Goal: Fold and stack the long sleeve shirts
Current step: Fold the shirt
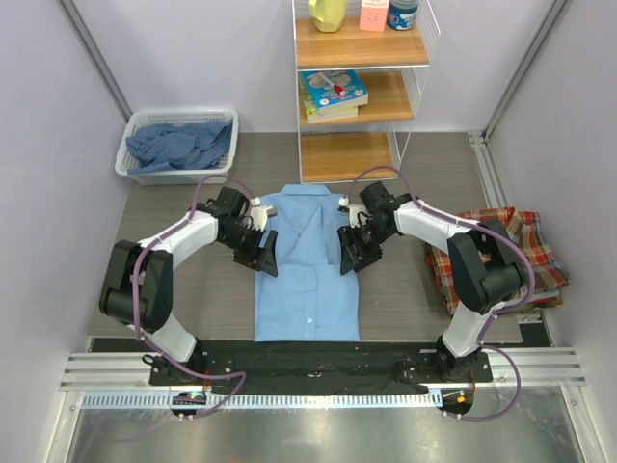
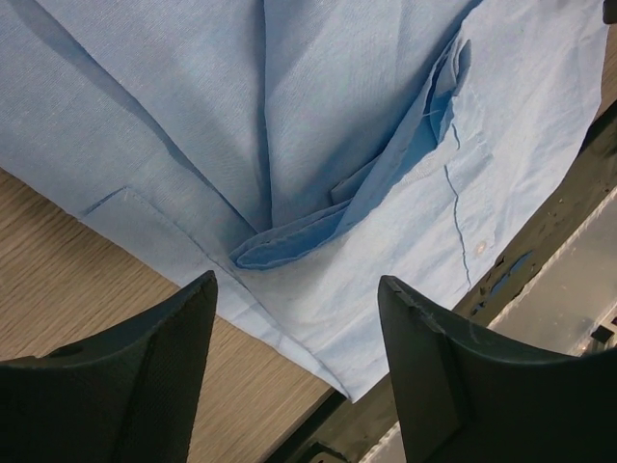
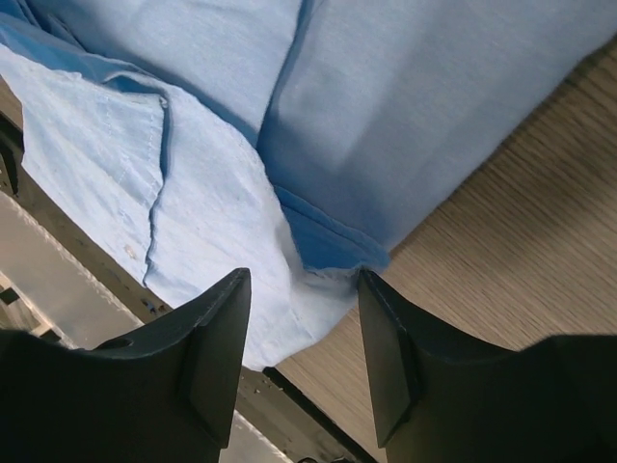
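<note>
A plain light blue shirt (image 1: 307, 275) lies flat mid-table, collar at the far end, both sleeves folded in over the body. My left gripper (image 1: 262, 253) is open and empty, low over the shirt's left edge. In the left wrist view (image 2: 297, 289) the corner of the shirt's folded-up hem lies just ahead of the fingers. My right gripper (image 1: 351, 253) is open and empty over the shirt's right edge. In the right wrist view (image 3: 304, 280) the corner of the shirt's folded-up hem sits between the fingertips. Folded plaid shirts (image 1: 501, 253) are stacked at the right.
A white basket (image 1: 133, 152) at the back left holds crumpled darker blue shirts (image 1: 178, 145). A wooden shelf unit (image 1: 359, 96) stands at the back middle. A black strip (image 1: 308, 359) runs along the near table edge, under the shirt's near fold.
</note>
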### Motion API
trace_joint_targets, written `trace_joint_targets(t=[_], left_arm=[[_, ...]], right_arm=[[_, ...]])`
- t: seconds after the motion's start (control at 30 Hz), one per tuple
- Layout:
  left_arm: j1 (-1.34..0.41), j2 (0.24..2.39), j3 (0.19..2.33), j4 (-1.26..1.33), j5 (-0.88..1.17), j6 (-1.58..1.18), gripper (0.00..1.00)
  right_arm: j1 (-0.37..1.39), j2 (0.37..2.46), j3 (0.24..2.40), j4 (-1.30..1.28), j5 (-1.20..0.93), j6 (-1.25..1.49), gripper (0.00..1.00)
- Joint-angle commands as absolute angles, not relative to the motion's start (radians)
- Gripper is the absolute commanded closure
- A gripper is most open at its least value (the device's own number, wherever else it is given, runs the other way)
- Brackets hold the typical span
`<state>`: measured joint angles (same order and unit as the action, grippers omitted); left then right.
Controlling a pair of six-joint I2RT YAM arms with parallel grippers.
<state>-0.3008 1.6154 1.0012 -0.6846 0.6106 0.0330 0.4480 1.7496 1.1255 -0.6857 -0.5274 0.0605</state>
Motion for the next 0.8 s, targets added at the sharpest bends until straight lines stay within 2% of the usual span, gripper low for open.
trace_joint_targets(t=[0.0,0.17,0.27,0.43,0.47,0.53,0.57,0.63,0.67,0.77], left_arm=[[-0.304,1.634,1.002,-0.661,0.632,0.029,0.34],[-0.305,1.646,1.005,-0.655,0.641,0.025,0.35],[-0.305,1.649,1.003,-0.650,0.649,0.025,0.39],[-0.305,1.652,1.003,-0.649,0.692,0.026,0.62],[-0.305,1.648,1.003,-0.653,0.699,0.029,0.70],[-0.305,1.640,1.005,-0.661,0.722,0.034,0.82],[-0.305,1.626,1.006,-0.679,0.729,0.040,0.92],[-0.305,1.611,1.011,-0.707,0.733,0.047,1.00],[-0.304,1.586,1.014,-0.727,0.732,0.049,1.00],[-0.302,1.540,1.014,-0.753,0.707,0.049,1.00]], right_arm=[[0.468,1.769,1.155,-0.667,-0.577,0.072,0.47],[0.471,1.792,1.167,-0.667,-0.574,0.071,0.47],[0.472,1.796,1.169,-0.666,-0.577,0.066,0.52],[0.476,1.779,1.174,-0.663,-0.613,0.048,0.71],[0.477,1.770,1.169,-0.660,-0.620,0.049,0.78],[0.479,1.763,1.167,-0.660,-0.646,0.041,0.84],[0.479,1.753,1.166,-0.652,-0.650,0.038,0.89],[0.483,1.747,1.166,-0.650,-0.669,0.029,0.95],[0.485,1.741,1.164,-0.643,-0.689,0.023,0.99],[0.489,1.717,1.155,-0.618,-0.727,0.005,0.99]])
